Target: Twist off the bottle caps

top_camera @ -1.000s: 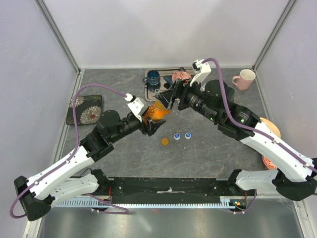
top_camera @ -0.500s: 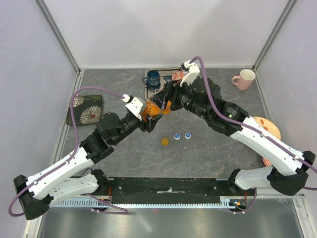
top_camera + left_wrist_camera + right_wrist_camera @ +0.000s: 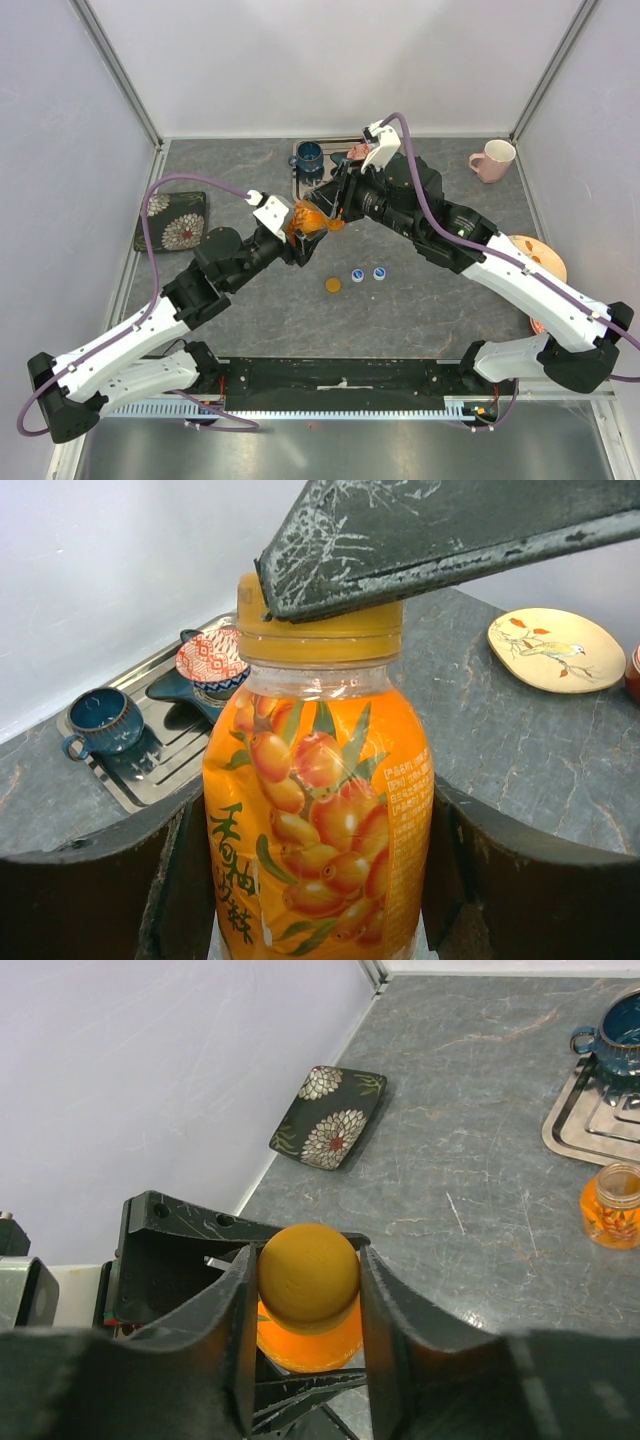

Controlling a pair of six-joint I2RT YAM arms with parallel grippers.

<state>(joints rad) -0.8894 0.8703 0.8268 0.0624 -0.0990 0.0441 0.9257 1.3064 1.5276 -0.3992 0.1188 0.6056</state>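
Observation:
A short orange-liquid bottle [image 3: 320, 810] with a fruit label is held tilted between my left gripper's [image 3: 315, 880] jaws, which are shut on its body. Its orange cap [image 3: 308, 1272] sits on the neck. My right gripper [image 3: 305, 1282] comes from the right and is shut on that cap, one finger [image 3: 440, 535] pressing each side. In the top view both grippers meet at the bottle [image 3: 308, 222] at the table's middle back. A loose orange cap [image 3: 332, 285] and two blue caps [image 3: 357, 275] [image 3: 379, 272] lie on the table. A second orange bottle [image 3: 612, 1205] stands uncapped.
A metal tray [image 3: 302, 186] with a blue mug [image 3: 309, 156] and a red patterned bowl [image 3: 366, 153] sits at the back. A pink mug [image 3: 493, 159] stands at back right, a bird plate [image 3: 548, 262] at right, and a dark flowered plate [image 3: 171, 220] at left.
My right gripper has swung left over the bottle's top and closed on the orange cap. The left gripper has moved the bottle slightly sideways and kept its hold.

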